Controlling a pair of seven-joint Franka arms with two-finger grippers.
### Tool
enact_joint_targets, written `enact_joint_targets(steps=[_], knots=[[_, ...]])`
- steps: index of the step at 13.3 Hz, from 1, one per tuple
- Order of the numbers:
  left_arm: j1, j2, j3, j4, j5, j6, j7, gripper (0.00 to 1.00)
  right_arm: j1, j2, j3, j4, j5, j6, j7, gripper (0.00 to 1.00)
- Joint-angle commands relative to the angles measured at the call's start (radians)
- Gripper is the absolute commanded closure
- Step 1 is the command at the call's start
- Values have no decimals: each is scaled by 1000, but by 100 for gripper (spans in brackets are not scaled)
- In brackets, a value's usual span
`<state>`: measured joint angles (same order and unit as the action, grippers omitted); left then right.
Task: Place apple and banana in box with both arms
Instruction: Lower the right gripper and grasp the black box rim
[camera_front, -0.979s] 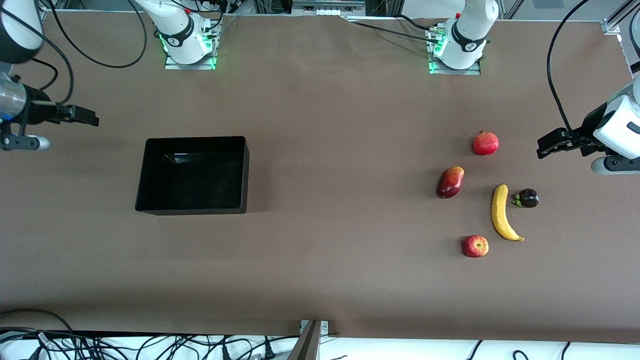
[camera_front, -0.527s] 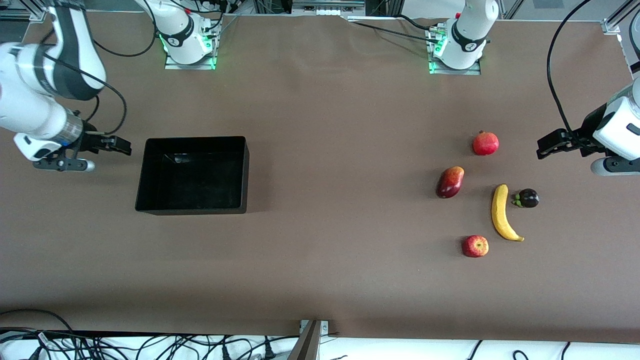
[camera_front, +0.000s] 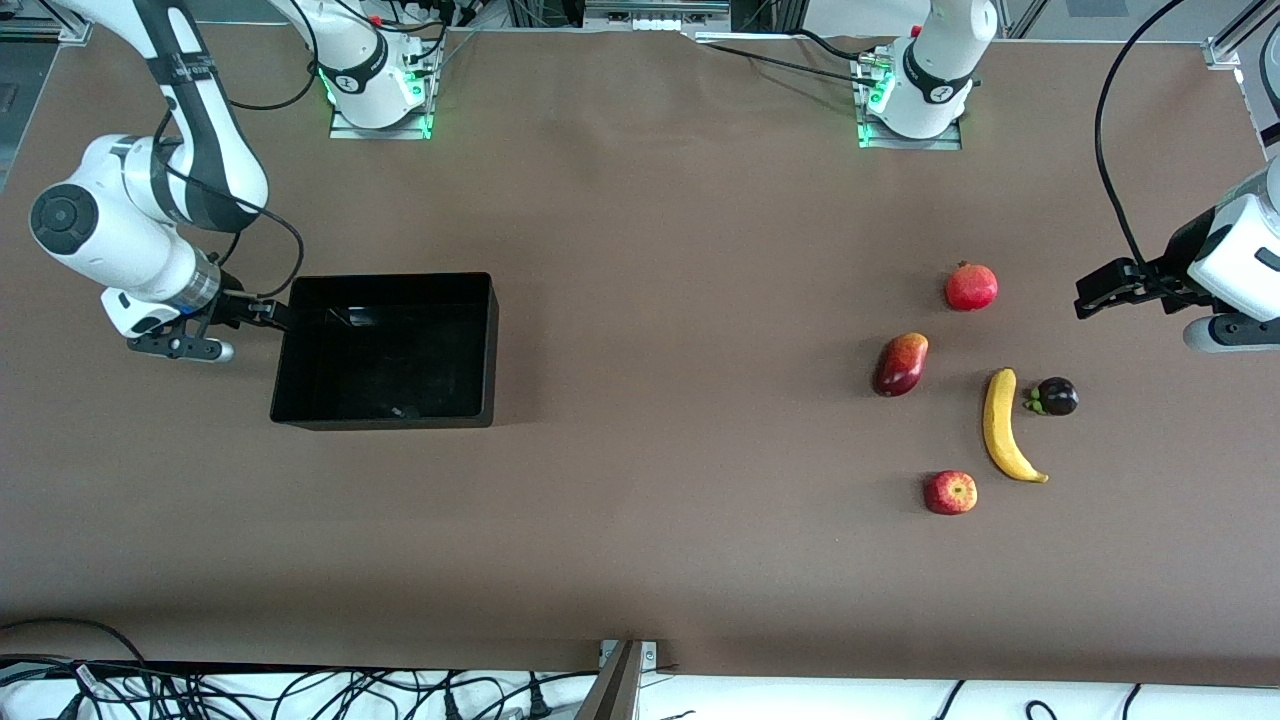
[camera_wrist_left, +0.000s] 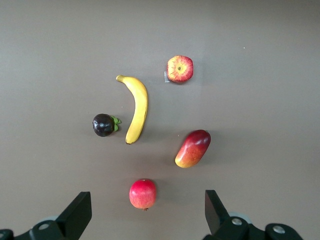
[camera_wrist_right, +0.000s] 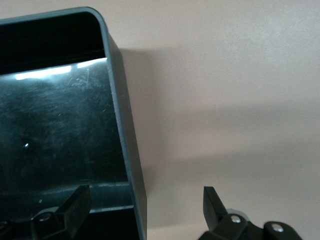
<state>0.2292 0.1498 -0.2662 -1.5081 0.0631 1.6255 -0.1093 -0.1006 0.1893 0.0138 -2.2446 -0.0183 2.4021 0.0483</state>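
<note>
Right now 2 grippers, both released: right gripper (camera_front: 268, 312) straddles the glossy black plastic box's (camera_wrist_right: 127, 150) wall; left gripper (camera_front: 1090, 292) hangs near small red apple (camera_front: 950, 492) and curved yellow banana (camera_front: 1000, 425), both untouched.

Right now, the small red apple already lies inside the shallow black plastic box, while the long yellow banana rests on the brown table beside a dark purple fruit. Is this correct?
Not quite. The small red apple is not in the shallow black plastic box, which holds no fruit; it lies on the brown table, nearer to the front camera than the long yellow banana. The front view shows this. The banana does rest beside the dark purple fruit.
</note>
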Motion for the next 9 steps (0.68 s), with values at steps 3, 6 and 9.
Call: enact_joint_targets(steps=[3,6,9], knots=[[4,10,-1,26,-29,-10,-4,0,-13,35,17,-101,17,178,22,0],[4,10,-1,26,-29,-10,-4,0,-13,56,17,-118,15,223,21,0],[4,10,-1,26,-29,-10,-4,0,-13,55,18,-116,14,223,18,63]])
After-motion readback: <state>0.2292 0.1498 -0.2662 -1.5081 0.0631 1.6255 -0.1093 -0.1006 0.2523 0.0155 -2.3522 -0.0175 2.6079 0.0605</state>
